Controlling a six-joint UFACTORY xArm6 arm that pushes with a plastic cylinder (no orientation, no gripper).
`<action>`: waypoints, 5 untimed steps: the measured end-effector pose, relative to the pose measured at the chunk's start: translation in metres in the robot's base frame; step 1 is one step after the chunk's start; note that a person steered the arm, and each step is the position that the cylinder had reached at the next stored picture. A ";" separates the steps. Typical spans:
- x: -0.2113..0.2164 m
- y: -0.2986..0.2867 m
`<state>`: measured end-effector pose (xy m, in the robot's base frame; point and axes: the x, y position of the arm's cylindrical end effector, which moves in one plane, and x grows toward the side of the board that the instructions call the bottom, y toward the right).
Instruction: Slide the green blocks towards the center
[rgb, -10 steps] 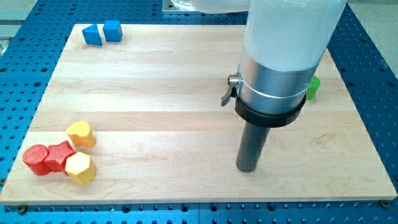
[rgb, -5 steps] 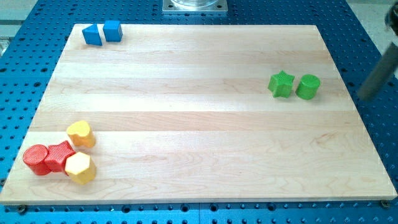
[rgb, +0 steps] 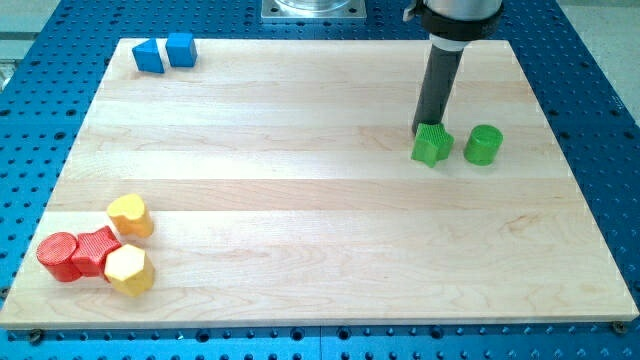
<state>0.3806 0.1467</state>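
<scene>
A green star block (rgb: 432, 146) and a green cylinder (rgb: 484, 145) lie at the board's right, a small gap apart. My tip (rgb: 431, 131) stands at the top edge of the green star, touching it. The rod rises from there to the view's top. The green cylinder is to the right of my tip, not touched.
Two blue blocks (rgb: 165, 52) sit at the board's top left corner. A red cylinder (rgb: 58, 256), a red star-like block (rgb: 95, 250) and two yellow blocks (rgb: 129, 216) (rgb: 129, 270) cluster at the bottom left. The wooden board (rgb: 300, 200) lies on a blue perforated table.
The rod moved from the view's right edge to the top of the green star. The star shifted left and slightly down, and the cylinder moved a little left and down.
</scene>
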 end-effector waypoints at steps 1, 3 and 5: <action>-0.032 0.059; 0.001 0.093; 0.031 0.060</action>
<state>0.4120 0.2064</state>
